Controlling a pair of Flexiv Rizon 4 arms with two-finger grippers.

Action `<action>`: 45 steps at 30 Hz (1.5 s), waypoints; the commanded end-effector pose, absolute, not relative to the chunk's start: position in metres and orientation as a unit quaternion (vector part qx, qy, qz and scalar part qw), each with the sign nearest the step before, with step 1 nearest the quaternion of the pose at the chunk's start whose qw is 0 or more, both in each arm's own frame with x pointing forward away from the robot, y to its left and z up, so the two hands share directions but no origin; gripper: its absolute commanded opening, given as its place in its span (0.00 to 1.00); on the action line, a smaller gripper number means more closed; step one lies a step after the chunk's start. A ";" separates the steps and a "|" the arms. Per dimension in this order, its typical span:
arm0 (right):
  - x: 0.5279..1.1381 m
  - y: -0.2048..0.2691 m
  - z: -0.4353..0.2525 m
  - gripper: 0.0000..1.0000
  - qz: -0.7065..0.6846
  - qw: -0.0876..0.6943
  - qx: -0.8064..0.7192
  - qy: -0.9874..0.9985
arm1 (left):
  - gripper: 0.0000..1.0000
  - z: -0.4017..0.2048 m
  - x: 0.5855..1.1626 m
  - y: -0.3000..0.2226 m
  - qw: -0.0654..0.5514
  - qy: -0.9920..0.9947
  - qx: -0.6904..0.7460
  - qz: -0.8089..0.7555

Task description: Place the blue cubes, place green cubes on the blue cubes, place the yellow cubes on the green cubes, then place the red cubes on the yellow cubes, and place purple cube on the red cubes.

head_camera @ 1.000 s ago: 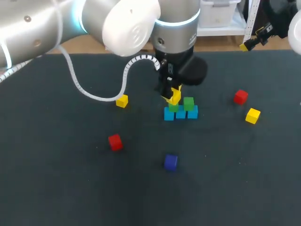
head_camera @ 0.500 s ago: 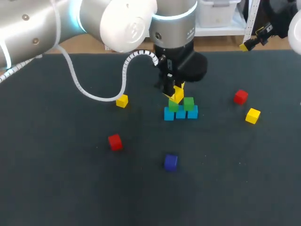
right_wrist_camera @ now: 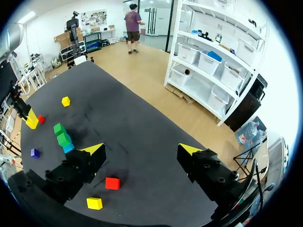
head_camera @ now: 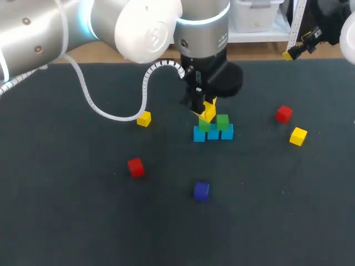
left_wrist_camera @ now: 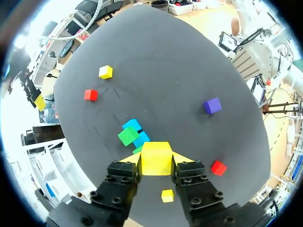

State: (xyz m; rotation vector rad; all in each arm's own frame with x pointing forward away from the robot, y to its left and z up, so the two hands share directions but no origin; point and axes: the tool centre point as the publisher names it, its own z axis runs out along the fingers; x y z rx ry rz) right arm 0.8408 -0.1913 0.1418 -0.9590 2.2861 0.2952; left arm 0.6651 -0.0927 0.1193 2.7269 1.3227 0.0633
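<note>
Head view first, biggest stuff down. The table [head_camera: 66, 221] is a dark mat. My left arm [head_camera: 111, 27] comes in from the left side and ends over the middle, a bit toward the far edge, right where the build is. The left gripper [head_camera: 204, 112] is clamped on the held yellow cube [left_wrist_camera: 156, 157], which hangs just above the green layer. The right gripper [right_wrist_camera: 141, 152] is off by the far right corner, jaws wide apart and holding nothing.

Progress, I'd say, is not quite halfway. Three blue cubes [head_camera: 213, 133] sit in a row with small gaps with two green cubes [head_camera: 222, 122] on top. No yellow is down yet, so yellow, red and purple are all left to do.

The loose ones:
- a spare yellow cube [head_camera: 298, 136] near the right edge
- a red cube [head_camera: 284, 114] just beside it
- another yellow [head_camera: 143, 118] left of the stack
- a second red [head_camera: 135, 167] toward the front left
- the purple cube [head_camera: 201, 190] in front of the stack

The held cube looks bright and sharp-edged, and it's pinched on two opposite faces.
</note>
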 end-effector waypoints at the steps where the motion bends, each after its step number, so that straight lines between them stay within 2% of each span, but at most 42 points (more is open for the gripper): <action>1: 0.839 -0.192 0.142 1.00 0.112 0.317 -0.364 0.868 | 0.00 0.120 0.663 -0.081 0.044 0.473 0.880 0.017; 3: 0.839 -0.192 0.142 1.00 0.112 0.317 -0.364 0.868 | 0.00 0.119 0.662 -0.079 0.059 0.494 0.868 0.004; 13: 0.839 -0.192 0.142 1.00 0.112 0.317 -0.364 0.868 | 0.00 0.095 0.683 -0.100 0.042 0.515 0.853 -0.074; 33: 0.839 -0.192 0.142 1.00 0.112 0.317 -0.364 0.868 | 0.00 0.097 0.695 -0.154 0.038 0.418 0.905 -0.068; 45: 0.839 -0.192 0.142 1.00 0.112 0.317 -0.364 0.868 | 0.00 0.100 0.694 -0.154 0.029 0.410 0.909 -0.064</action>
